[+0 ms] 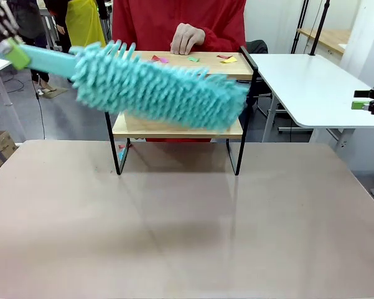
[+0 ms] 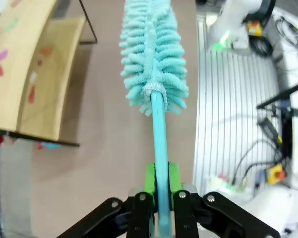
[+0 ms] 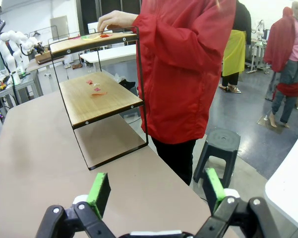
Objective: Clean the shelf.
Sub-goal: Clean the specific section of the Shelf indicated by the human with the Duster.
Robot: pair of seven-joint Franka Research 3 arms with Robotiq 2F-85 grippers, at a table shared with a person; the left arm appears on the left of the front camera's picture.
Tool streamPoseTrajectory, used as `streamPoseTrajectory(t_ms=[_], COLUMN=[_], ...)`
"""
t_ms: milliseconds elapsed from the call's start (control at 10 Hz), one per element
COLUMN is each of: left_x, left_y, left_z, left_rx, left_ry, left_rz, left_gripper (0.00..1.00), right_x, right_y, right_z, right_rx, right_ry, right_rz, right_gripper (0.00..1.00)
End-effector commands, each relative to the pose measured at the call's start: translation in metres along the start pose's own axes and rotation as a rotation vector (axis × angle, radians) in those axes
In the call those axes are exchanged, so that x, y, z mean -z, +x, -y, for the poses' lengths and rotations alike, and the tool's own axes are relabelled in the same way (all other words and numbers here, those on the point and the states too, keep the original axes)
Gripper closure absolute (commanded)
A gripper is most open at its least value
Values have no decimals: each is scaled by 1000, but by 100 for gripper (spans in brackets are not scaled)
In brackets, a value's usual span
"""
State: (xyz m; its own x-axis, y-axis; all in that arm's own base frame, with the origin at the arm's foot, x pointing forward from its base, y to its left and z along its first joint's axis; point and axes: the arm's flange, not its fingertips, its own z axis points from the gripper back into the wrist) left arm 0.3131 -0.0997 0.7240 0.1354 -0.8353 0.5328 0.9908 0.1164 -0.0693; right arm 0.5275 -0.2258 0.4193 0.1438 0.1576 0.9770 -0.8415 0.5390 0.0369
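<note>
Left gripper (image 2: pixel 161 173) clamped on duster (image 2: pixel 153 54) handle, fluffy head out ahead at shelf (image 1: pixel 174 129) height, likely to sweep paper scraps (image 1: pixel 229 60); right gripper (image 3: pixel 156 188) apart, idle

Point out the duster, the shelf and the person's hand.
teal duster (image 1: pixel 162 93), front view, middle of fluffy head.
shelf (image 1: pixel 174 132), front view, lower board's front edge.
person's hand (image 1: pixel 187 37), front view, back of hand.

Shelf (image 1: pixel 174 132) on brown table (image 1: pixel 174 218); paper scraps (image 1: pixel 229 60) on boards (both tiers).

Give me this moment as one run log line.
left gripper: shut on duster | duster: in front of shelf | right gripper: open, empty | scraps: both shelf boards | person's hand: top board
</note>
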Motion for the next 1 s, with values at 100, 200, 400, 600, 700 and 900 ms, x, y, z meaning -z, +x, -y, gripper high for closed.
streamPoseTrajectory(t_ms=[100,200,400,600,700,900], left_x=[-36,-51,-78,-88,-84,-59], left_y=[65,88,139,193,223,271], left_z=[35,41,51,55,50,40], left_rx=[-207,-242,-311,-371,-401,-481], left_ry=[79,83,139,207,222,291], left_rz=[17,36,58,113,120,110], left_gripper=[87,87,87,87,87,87], right_x=[0,0,0,0,0,0], right_y=[2,2,2,2,2,2], right_z=[0,0,0,0,0,0], right_rx=[-4,-4,-4,-4,-4,-4], right_ry=[-1,-1,-1,-1,-1,-1], right_rz=[0,0,0,0,0,0], right_gripper=[0,0,0,0,0,0])
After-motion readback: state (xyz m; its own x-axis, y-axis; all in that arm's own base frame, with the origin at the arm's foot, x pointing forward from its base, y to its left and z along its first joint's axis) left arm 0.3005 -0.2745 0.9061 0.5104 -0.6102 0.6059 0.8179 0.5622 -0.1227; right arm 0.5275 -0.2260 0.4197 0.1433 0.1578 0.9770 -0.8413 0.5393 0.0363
